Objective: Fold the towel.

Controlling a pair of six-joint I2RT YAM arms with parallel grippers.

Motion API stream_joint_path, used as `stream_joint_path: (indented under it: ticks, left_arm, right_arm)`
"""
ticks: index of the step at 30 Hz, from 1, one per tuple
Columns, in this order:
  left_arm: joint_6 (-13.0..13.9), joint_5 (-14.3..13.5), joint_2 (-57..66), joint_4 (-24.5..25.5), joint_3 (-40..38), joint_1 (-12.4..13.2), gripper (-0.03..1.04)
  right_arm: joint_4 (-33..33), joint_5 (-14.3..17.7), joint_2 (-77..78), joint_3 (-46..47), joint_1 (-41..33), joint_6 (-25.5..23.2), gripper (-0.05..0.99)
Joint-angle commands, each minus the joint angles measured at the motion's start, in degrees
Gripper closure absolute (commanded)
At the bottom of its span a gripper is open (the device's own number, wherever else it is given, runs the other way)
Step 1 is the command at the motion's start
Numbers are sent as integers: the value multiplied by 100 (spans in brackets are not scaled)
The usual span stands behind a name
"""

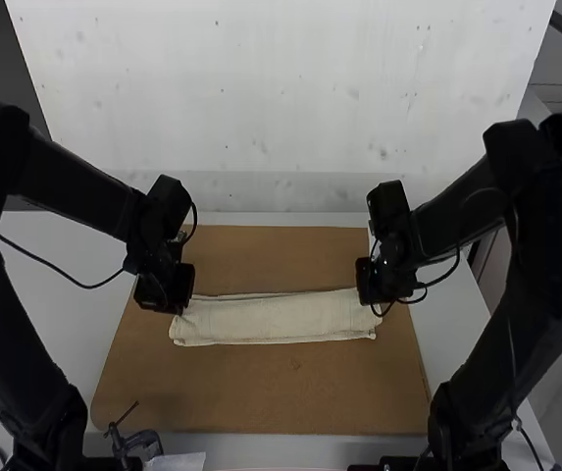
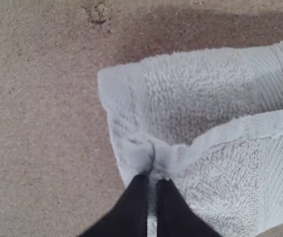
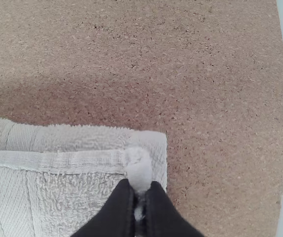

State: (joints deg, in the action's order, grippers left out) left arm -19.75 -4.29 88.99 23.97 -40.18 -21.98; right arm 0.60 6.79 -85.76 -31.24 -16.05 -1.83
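The cream towel [image 1: 276, 319] lies on the brown board as a long narrow strip, folded in layers, its top layer's hemmed edge a little short of the layer under it. My left gripper [image 1: 178, 310] is at the strip's left end; in the left wrist view this gripper [image 2: 152, 181] is shut on a pinched corner of the top layer of the towel [image 2: 220, 182]. At the strip's right end is my right gripper [image 1: 377, 300]; in the right wrist view the gripper [image 3: 140, 191] is shut on the top layer's other corner of the towel [image 3: 72, 192].
The brown board [image 1: 261, 392] extends in front of and behind the towel on a white table [image 1: 55, 265]. A small dark clamp [image 1: 138, 442] sits at the near left edge beside the left arm's base. A pale wall [image 1: 281, 88] rises behind the table.
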Motion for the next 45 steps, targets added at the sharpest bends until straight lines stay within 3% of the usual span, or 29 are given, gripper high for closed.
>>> stream_joint_path:
  ticks: [1, 14, 28, 31, 34, 35, 37, 45]
  left_arm:
    - [32, -133, 259, -59, -367, 62, 99]
    - [24, -432, 417, -481, -490, 71, 99]
    - [103, -520, 910, -727, -534, 27, 99]
    - [103, -300, 883, -472, -605, 88, 68]
    - [103, -89, 663, -59, -657, 167, 14]
    - [120, -36, 532, -15, -657, 211, 10]
    - [138, 43, 294, 152, -649, 299, 9]
    - [305, 148, -681, 346, -561, 519, 3]
  right_arm:
    - [142, 227, -222, -303, -38, -99, 92]
    - [318, 235, -671, -426, -73, -116, 92]
    - [291, 235, -671, -321, -73, -116, 92]
    - [98, 235, -644, -338, -38, -169, 73]
    - [-438, 165, -477, -461, 23, -389, 53]
    - [-596, 112, -380, -497, 32, -459, 48]
    - [-851, 16, -196, -514, 50, -538, 43]
    - [-1176, -213, -240, -646, 199, -837, 43]
